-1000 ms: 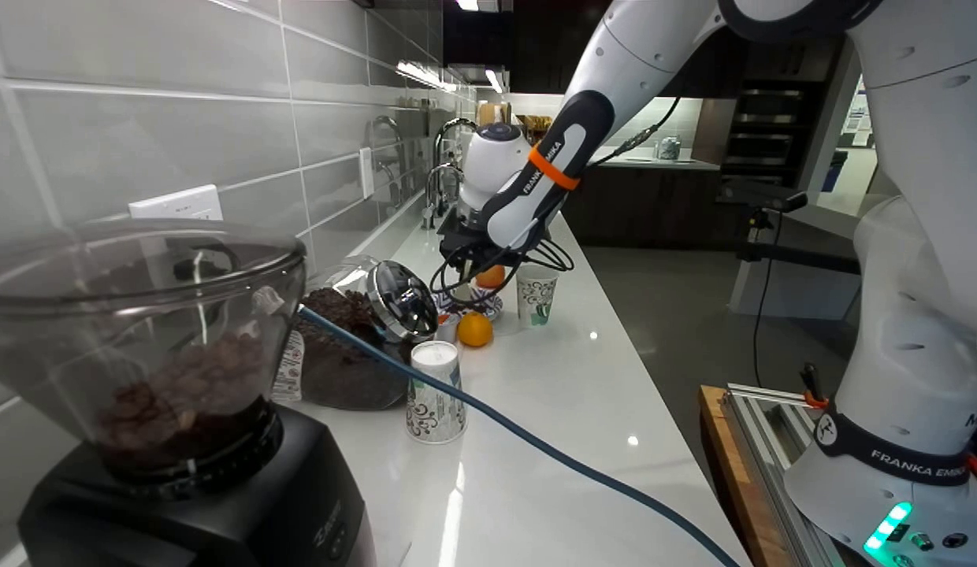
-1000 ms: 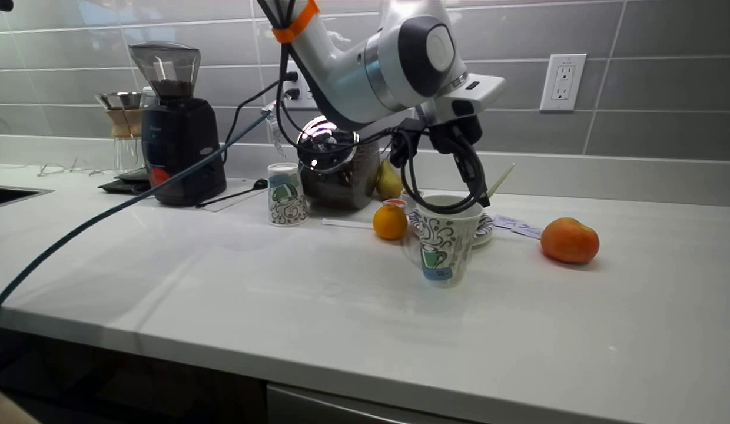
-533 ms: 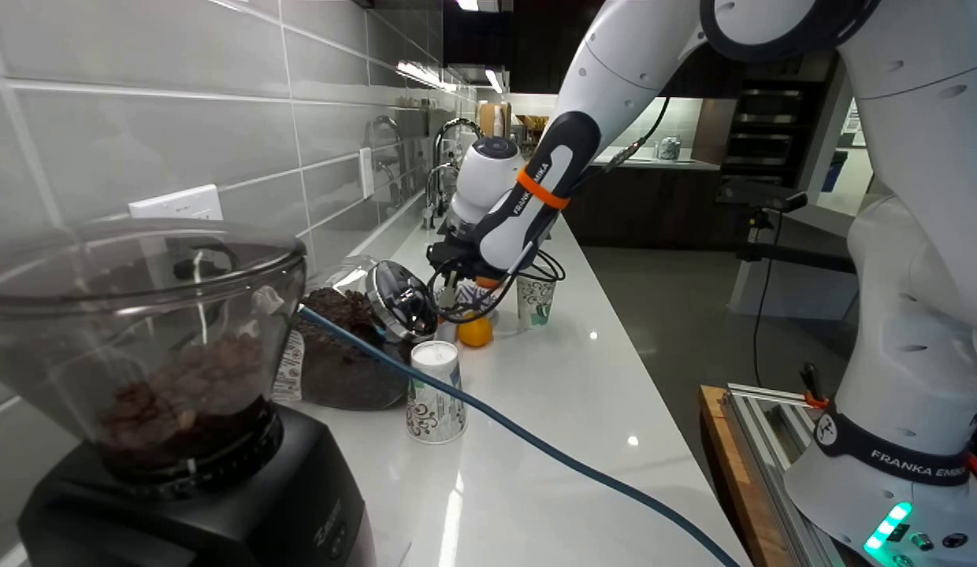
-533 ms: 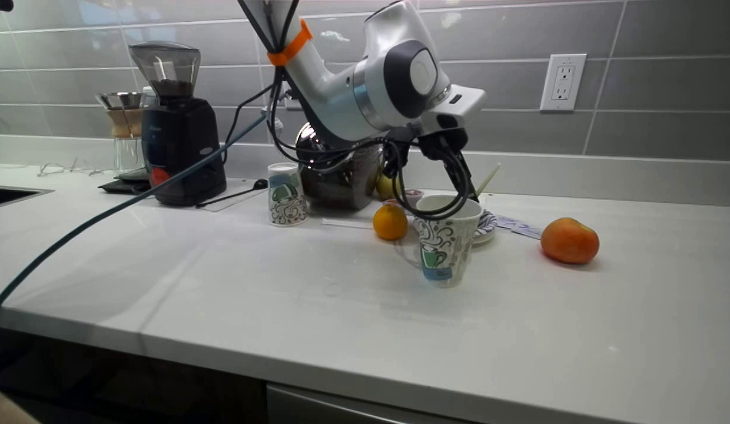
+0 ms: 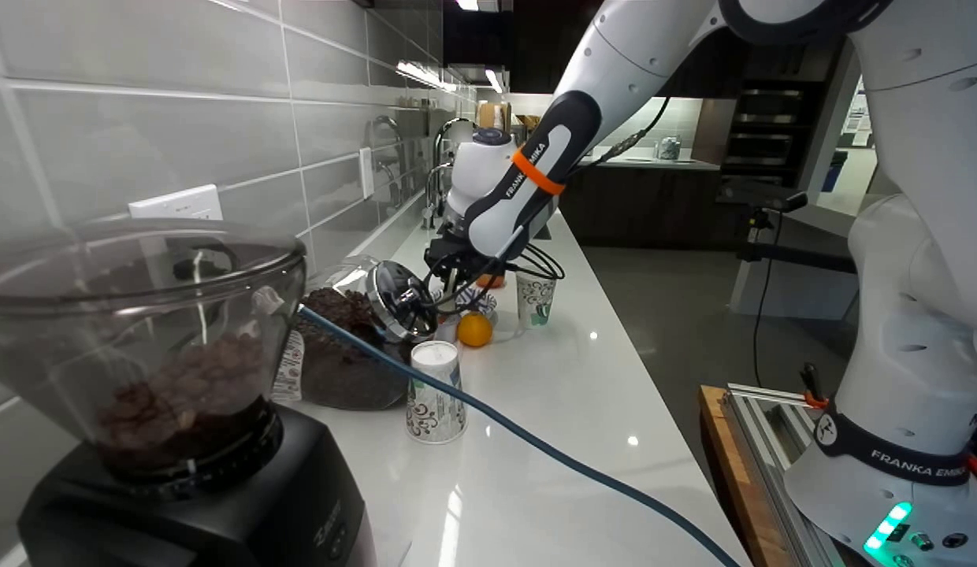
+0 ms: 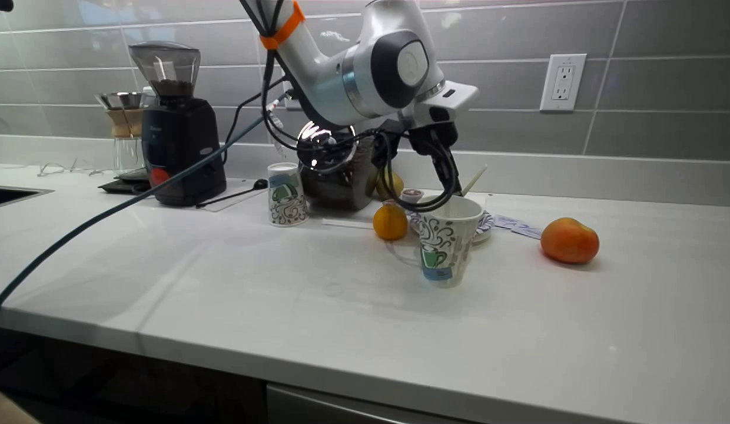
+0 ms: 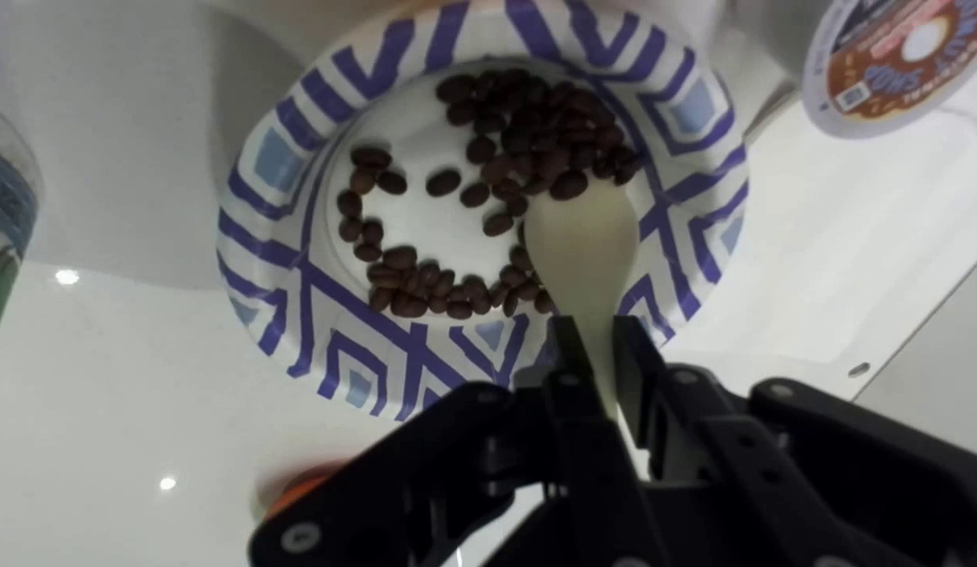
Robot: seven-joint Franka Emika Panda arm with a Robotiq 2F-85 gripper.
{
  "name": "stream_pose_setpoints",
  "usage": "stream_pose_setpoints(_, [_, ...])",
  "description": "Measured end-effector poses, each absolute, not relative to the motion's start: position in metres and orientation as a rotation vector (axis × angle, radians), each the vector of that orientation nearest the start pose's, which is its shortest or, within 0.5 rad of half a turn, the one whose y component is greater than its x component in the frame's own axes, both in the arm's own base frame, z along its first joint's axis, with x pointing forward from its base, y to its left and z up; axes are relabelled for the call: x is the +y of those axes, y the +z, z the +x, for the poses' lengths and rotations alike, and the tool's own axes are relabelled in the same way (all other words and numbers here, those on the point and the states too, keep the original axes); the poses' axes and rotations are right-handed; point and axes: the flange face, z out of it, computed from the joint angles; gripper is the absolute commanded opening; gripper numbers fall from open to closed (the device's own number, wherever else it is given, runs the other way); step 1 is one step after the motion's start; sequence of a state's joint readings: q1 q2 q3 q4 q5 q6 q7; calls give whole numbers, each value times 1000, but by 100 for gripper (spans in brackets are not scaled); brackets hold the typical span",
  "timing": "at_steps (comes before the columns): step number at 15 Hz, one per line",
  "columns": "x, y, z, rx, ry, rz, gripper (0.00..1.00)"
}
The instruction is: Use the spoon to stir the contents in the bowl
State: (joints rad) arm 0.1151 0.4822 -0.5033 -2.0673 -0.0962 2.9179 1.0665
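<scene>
The bowl (image 7: 354,346) is a paper one with a purple and blue pattern, holding loose dark beans (image 7: 547,130). It also shows, partly hidden behind a cup, in an exterior view (image 6: 484,229). My gripper (image 7: 597,323) is shut on the pale spoon (image 7: 583,244), over the bowl's near right rim in the wrist view. The spoon's head lies inside the bowl at the lower edge of the larger bean pile. Its handle end sticks up past the gripper in an exterior view (image 6: 474,178).
A paper cup (image 6: 447,250) stands upright in front of the bowl. An orange (image 6: 390,222) and a tomato-like fruit (image 6: 570,240) flank it. A coffee pod (image 7: 902,67) is beside the bowl. A jar with a shiny lid (image 5: 406,303), an upturned cup (image 5: 436,394) and a grinder (image 6: 182,147) stand farther along.
The gripper and spoon have shifted left in the exterior view that faces the wall. They dipped lower half a second ago and have risen slightly since. The spoon stays held.
</scene>
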Motion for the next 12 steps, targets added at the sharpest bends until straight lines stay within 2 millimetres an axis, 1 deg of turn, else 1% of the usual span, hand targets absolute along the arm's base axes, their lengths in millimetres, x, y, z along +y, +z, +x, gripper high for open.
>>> stream_pose_setpoints(3, [-215, 269, 585, 1891, -684, -2559, 4])
stream_pose_setpoints(5, [-219, 269, 581, 1920, -642, -2576, 4])
stream_pose_setpoints(8, [-236, 271, 573, 1980, -629, -2592, 4])
stream_pose_setpoints(12, [-260, 276, 564, 2036, -698, -2597, 4])
